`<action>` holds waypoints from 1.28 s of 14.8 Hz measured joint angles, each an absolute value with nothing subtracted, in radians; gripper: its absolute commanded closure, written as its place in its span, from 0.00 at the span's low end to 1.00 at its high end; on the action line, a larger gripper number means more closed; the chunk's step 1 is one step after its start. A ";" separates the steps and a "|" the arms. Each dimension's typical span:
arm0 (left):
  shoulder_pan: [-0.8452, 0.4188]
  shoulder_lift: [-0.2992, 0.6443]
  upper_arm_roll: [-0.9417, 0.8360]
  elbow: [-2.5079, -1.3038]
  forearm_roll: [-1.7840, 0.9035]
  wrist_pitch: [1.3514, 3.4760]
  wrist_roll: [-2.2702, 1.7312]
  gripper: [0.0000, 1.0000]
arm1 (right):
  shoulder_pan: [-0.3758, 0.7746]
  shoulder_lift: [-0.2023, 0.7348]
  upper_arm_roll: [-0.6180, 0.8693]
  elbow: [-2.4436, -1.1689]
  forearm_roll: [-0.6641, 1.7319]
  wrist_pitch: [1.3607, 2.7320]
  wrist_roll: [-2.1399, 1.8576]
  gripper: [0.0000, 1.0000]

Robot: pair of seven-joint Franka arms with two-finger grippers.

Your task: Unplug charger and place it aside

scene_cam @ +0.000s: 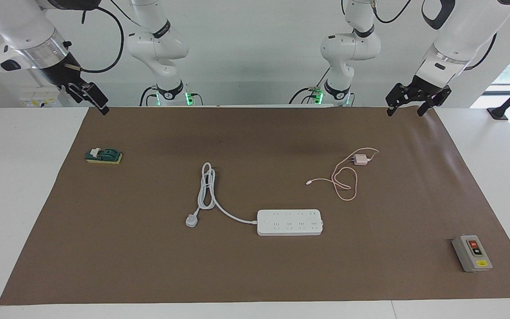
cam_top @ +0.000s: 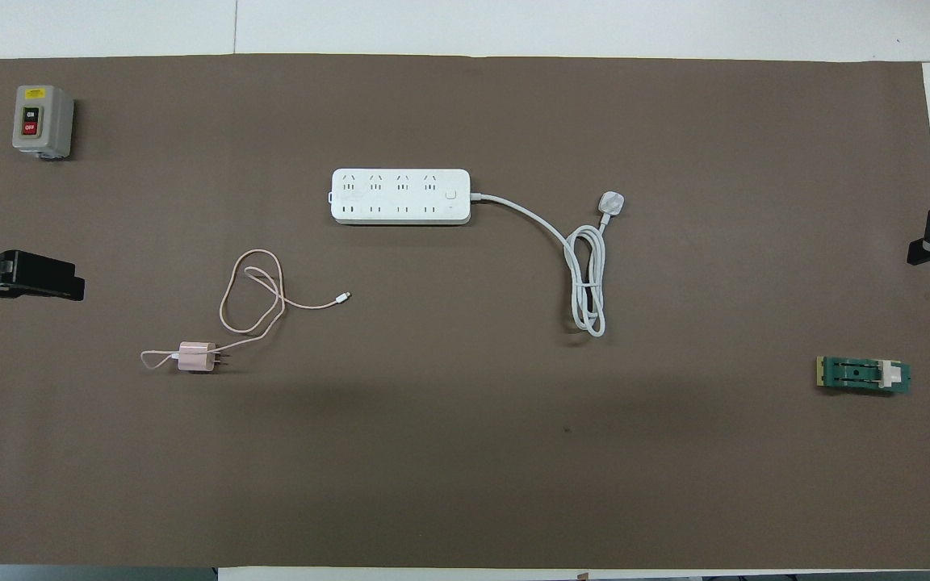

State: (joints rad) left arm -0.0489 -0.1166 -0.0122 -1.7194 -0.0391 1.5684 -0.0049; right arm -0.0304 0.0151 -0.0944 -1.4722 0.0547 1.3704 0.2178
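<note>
Prongs on charger (cam_top: 195,357) only clear from overhead; lying unplugged, nearer robots than power strip (scene_cam: 289,222). Left gripper (scene_cam: 418,101) spread open, holding nothing, raised over its end of mat. Right gripper (scene_cam: 90,95) raised too, can't tell its opening.

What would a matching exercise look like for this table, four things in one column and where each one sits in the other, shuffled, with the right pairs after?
Things:
1. charger
2. power strip
3. grey switch box
4. green knife switch

Places:
A. middle of the mat, nothing plugged into it
B. right arm's end, nearer to the robots
C. loose on the mat, nearer to the robots than the power strip, toward the left arm's end
D. left arm's end, farthest from the robots

Pairs: 1-C, 2-A, 3-D, 4-B
</note>
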 measured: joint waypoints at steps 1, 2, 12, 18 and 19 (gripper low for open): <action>-0.049 -0.117 -0.011 -1.719 -0.033 1.568 -0.005 0.00 | -0.038 0.018 -0.095 -1.472 0.055 1.370 0.174 0.00; -0.049 -0.117 -0.011 -1.719 -0.026 1.568 -0.005 0.00 | -0.044 0.021 -0.096 -1.472 0.055 1.371 0.150 0.00; -0.049 -0.117 -0.010 -1.719 -0.021 1.566 -0.004 0.00 | -0.061 0.024 -0.097 -1.473 0.053 1.434 -0.001 0.00; -0.049 -0.117 -0.009 -1.719 -0.021 1.566 -0.004 0.00 | -0.062 0.024 -0.094 -1.474 0.053 1.412 -0.004 0.00; -0.049 -0.117 -0.008 -1.718 -0.021 1.566 -0.004 0.00 | -0.062 0.024 -0.093 -1.474 0.053 1.412 -0.004 0.00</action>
